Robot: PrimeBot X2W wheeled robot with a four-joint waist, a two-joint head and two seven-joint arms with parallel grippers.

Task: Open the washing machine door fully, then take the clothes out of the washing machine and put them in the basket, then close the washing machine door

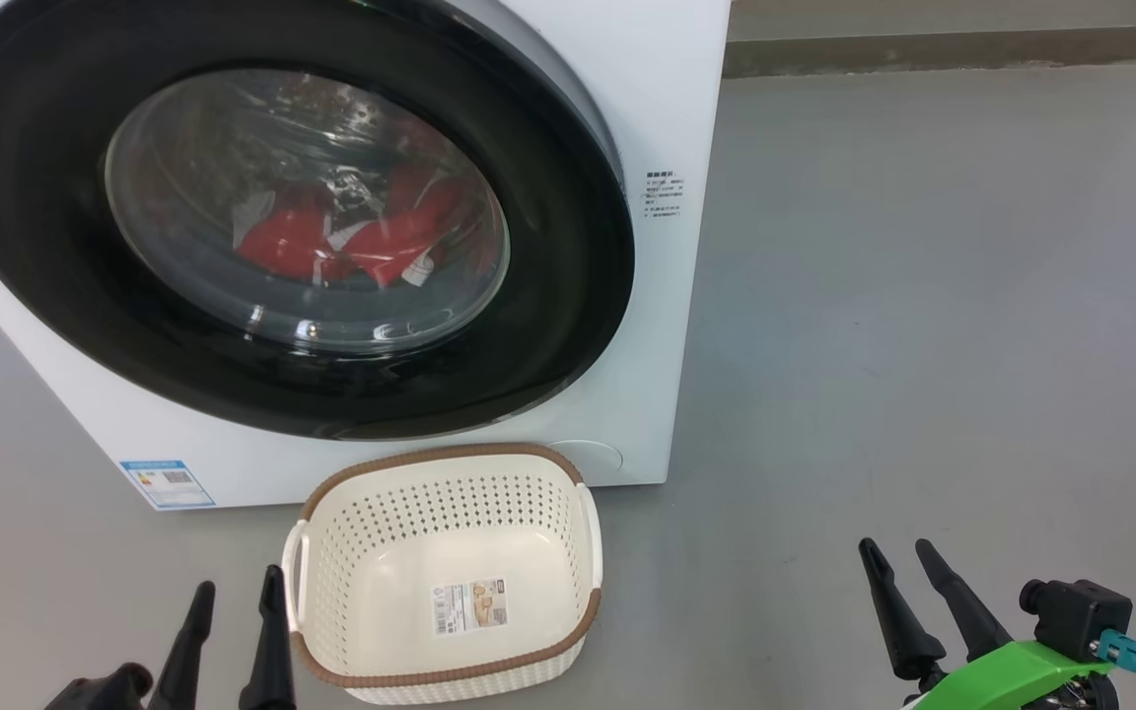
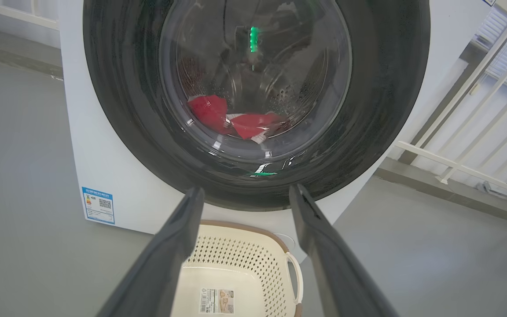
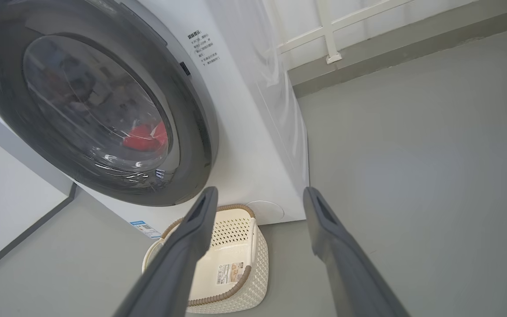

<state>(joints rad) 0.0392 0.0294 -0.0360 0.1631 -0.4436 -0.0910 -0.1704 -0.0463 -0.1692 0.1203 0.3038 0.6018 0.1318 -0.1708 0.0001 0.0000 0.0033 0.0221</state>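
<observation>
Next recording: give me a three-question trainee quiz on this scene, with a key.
1. True or false: the basket already holds a garment.
2. The clothes lie: A draped over the basket rim; B behind the washing machine door glass; C in a gripper.
3. How do the left gripper and right gripper stand?
Key: 1 false; 2 B; 3 both open, empty, either side of the basket.

Black tapered fingers [image 1: 897, 603], green wrist bracket [image 1: 1012, 673], teal plug [image 1: 1124, 651]

Grey floor [image 1: 923, 296], white railing [image 2: 429, 156] along its edge.
</observation>
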